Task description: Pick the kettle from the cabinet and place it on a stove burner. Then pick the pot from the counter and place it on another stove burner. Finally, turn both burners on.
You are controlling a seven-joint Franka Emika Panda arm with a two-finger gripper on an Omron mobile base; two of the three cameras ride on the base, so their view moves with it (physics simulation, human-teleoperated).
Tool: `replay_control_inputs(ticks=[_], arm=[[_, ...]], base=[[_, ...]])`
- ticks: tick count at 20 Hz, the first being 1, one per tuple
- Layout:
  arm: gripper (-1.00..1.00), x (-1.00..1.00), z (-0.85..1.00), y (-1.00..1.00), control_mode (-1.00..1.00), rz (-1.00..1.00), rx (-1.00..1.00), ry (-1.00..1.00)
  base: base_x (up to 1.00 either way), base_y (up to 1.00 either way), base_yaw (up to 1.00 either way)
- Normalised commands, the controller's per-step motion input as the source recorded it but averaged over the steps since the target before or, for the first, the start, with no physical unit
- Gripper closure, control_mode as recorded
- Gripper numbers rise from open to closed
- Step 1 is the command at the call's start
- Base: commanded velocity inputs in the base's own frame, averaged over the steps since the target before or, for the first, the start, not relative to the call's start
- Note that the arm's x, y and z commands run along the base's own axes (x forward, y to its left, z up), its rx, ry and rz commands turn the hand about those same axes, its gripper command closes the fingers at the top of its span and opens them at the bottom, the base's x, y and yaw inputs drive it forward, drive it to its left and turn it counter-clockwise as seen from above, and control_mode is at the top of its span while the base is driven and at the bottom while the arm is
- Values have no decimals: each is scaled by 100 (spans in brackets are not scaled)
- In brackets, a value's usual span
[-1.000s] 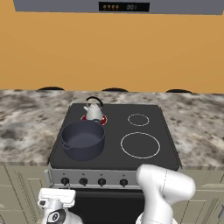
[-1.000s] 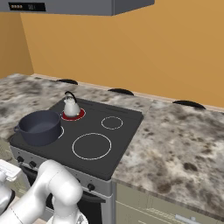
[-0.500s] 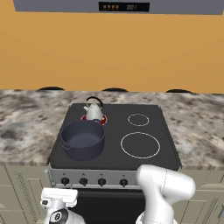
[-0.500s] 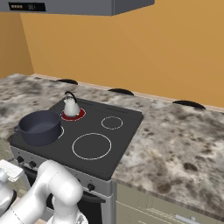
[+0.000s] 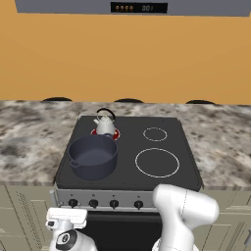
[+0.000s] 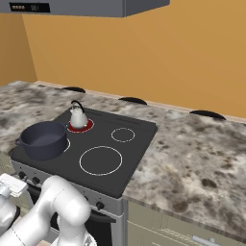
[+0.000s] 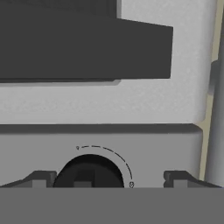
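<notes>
white Franka arm with dark joints folded low, bulky elbow link raised in front of the base, forearm bent down and back toward its left, white hand with two-finger gripper [image 7: 107,177] held low, small dark fingertips [image 7: 39,178] spread wide, jaws open, nothing between them

kettle [image 5: 105,124] behind pot [image 5: 93,157] on black cooktop [image 5: 166,180].

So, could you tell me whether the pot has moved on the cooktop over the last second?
No. The pot sits on the front left burner, just in front of the kettle on its glowing red ring, as before, in both base views.
</notes>
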Motion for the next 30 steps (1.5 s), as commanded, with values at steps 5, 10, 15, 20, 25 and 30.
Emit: replay_control_inputs(ticks=[5,10,15,20,25,30], arm=[[100,15,0,0,-100,0,0,0],[100,15,0,0,-100,0,0,0],[100,2,0,0,-100,0,0,0],[100,0,0,-1,-100,0,0,0],[100,0,0,0,-100,0,0,0],[100,-4,3,0,-100,0,-5,0]], base=[[0,0,0],[0,0,0],[0,0,0],[0,0,0],[0,0,0],[0,0,0]])
